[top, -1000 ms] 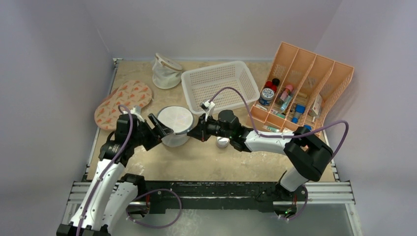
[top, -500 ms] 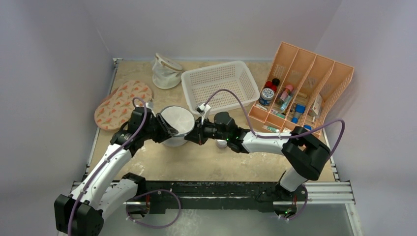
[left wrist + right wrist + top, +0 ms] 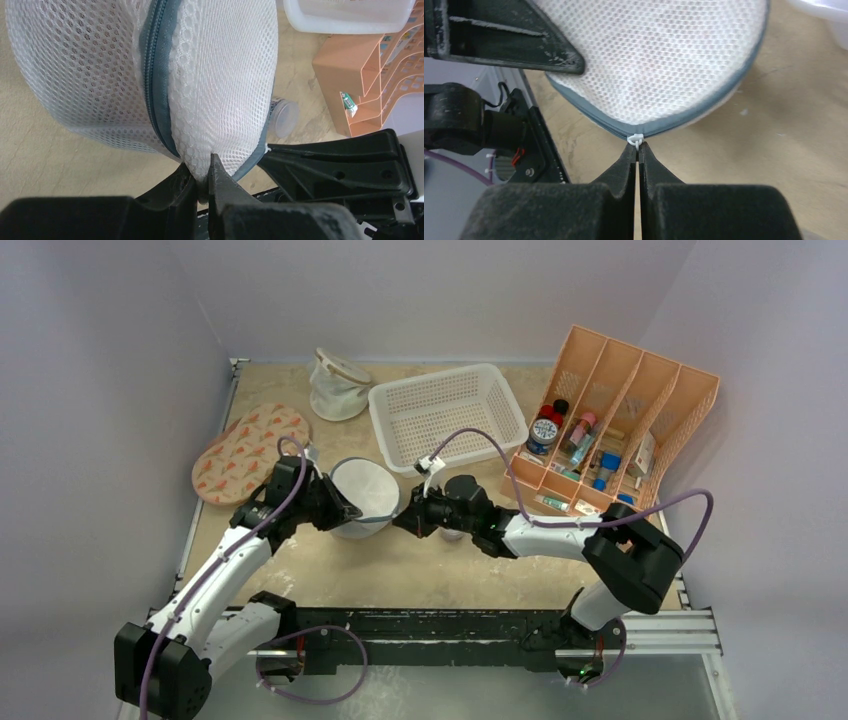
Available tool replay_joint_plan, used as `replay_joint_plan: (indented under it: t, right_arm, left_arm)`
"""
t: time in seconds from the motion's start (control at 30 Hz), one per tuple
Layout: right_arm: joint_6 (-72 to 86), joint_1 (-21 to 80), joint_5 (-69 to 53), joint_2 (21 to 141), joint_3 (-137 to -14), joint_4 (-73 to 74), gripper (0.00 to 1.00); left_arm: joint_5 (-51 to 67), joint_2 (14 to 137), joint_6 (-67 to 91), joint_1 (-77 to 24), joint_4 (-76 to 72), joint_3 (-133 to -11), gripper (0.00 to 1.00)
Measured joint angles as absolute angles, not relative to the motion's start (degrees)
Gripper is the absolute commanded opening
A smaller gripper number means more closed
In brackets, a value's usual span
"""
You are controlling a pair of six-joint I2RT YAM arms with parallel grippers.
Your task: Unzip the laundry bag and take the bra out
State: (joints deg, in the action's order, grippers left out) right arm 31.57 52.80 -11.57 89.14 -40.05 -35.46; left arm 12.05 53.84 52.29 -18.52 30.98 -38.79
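- The laundry bag (image 3: 365,495) is sitting mid-tabletop (image 3: 420,560), its round lid facing up and slightly tipped, with the grey-blue zipper rim circling it.
- The white basket (image 3: 447,412) is lying just behind it, and a small jar (image 3: 284,116) is sitting beside your right arm.
- Your left gripper (image 3: 202,176) is pinching the bag's mesh from the left. Your right gripper (image 3: 637,149) is clenching the white zipper pull (image 3: 636,138) on the opposite side.

We find the left arm (image 3: 222,568) and the right arm (image 3: 555,536) reaching in from the near edge of the desk (image 3: 420,570) toward its middle, elbows bent, grippers facing each other. The left gripper (image 3: 202,175) has its jaws pinched on a fold of the laundry bag (image 3: 220,75). The right gripper (image 3: 637,150) has its jaws pressed together on the zipper pull (image 3: 635,138).
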Motion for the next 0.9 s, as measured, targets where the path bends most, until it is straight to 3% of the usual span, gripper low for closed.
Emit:
replay_joint_plan:
  t: [0.1, 0.13, 0.2, 0.27, 0.43, 0.67, 0.9]
  right_arm:
    - [31.51, 50.74, -11.40, 87.61, -38.33, -35.44, 0.00]
    - [31.51, 50.13, -11.40, 87.48, -38.17, -35.44, 0.00]
    - [30.39, 49.08, -11.51, 86.37, -37.60, -34.63, 0.00]
    - [28.84, 49.01, -11.55, 84.84, -37.50, -33.87, 0.00]
    - [26.41, 48.60, -12.10, 79.35, -36.88, -32.29, 0.00]
    - [26.39, 48.56, -12.58, 78.00, -36.49, -31.90, 0.00]
    - [26.39, 48.56, -12.56, 78.04, -36.51, -30.20, 0.00]
  left_arm:
    - [12.58, 54.28, 51.35, -18.52, 30.87, -38.81, 0.00]
    - [12.73, 54.46, 51.09, -18.52, 30.87, -38.83, 0.05]
    - [13.02, 55.31, 49.63, -18.55, 31.20, -39.44, 0.31]
    - [12.88, 56.45, 47.55, -18.61, 32.23, -40.86, 0.45]
    - [10.39, 56.03, 41.08, -18.57, 37.65, -47.51, 0.62]
    - [9.17, 55.16, 36.38, -21.58, 41.52, -55.02, 0.62]
    - [2.79, 62.28, 29.76, -34.87, 42.22, -61.60, 0.61]
